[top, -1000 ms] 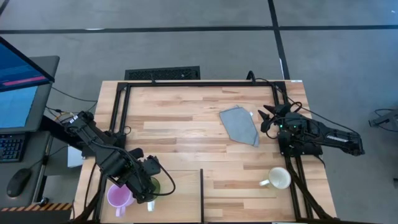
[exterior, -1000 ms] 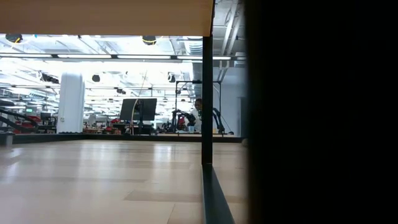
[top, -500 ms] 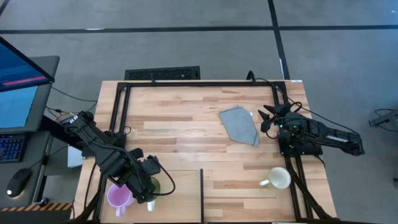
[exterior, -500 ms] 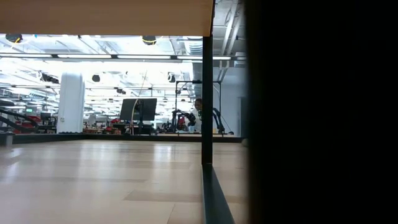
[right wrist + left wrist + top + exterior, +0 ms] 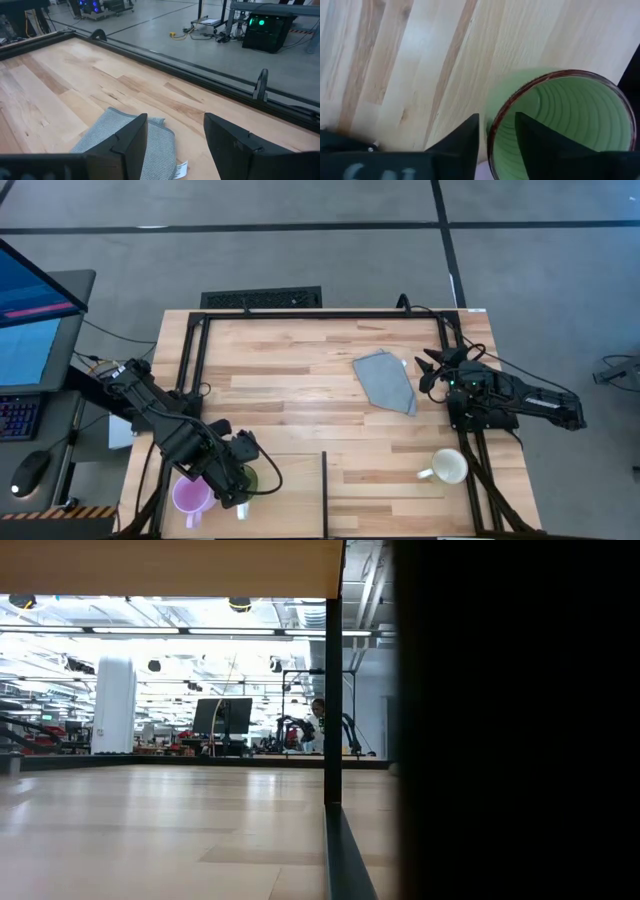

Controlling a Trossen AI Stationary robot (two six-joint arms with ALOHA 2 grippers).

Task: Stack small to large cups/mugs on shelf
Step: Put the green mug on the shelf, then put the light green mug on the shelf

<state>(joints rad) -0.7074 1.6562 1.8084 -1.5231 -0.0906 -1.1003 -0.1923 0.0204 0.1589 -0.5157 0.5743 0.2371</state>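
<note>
The green mug stands upright on pale wood at the table's near left. My left gripper points down over it, open. One finger is outside the mug's rim and the other inside, with a gap showing on each side. The purple mug stands just left of the green mug. The cream-white mug stands at the near right, on the planks well right of the pale shelf board. My right gripper waits open at the right edge.
A grey folded cloth lies on the planks right of centre, in front of my right gripper. A black frame runs round the table. A dark strip runs along the shelf board's right end. The low view is half blocked by something dark.
</note>
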